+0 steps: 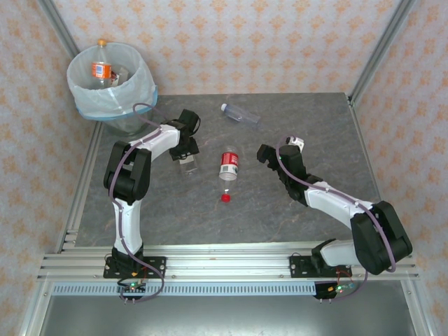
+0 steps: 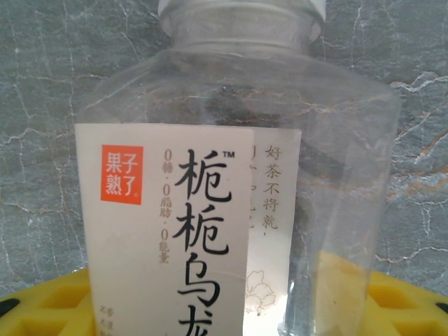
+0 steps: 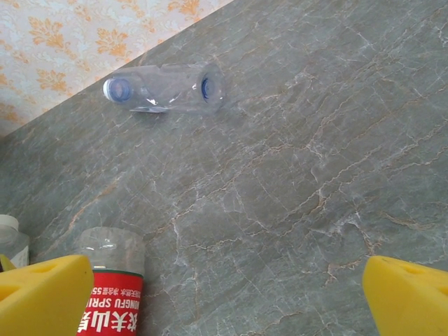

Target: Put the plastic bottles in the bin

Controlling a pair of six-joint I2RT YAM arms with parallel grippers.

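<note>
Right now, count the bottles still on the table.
3: the white-labelled bottle between the left fingers, the red-labelled bottle mid-table, the clear bottle near the far edge. The arms may hide others.

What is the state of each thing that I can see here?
Bin: upright, holds an orange-label bottle.
White-label bottle: capped, between the left fingers, grip unclear.
Red-label bottle: lying on table, red cap on.
Blue-capped bottle: lying on table, capped.
Right fingers: open, empty.
</note>
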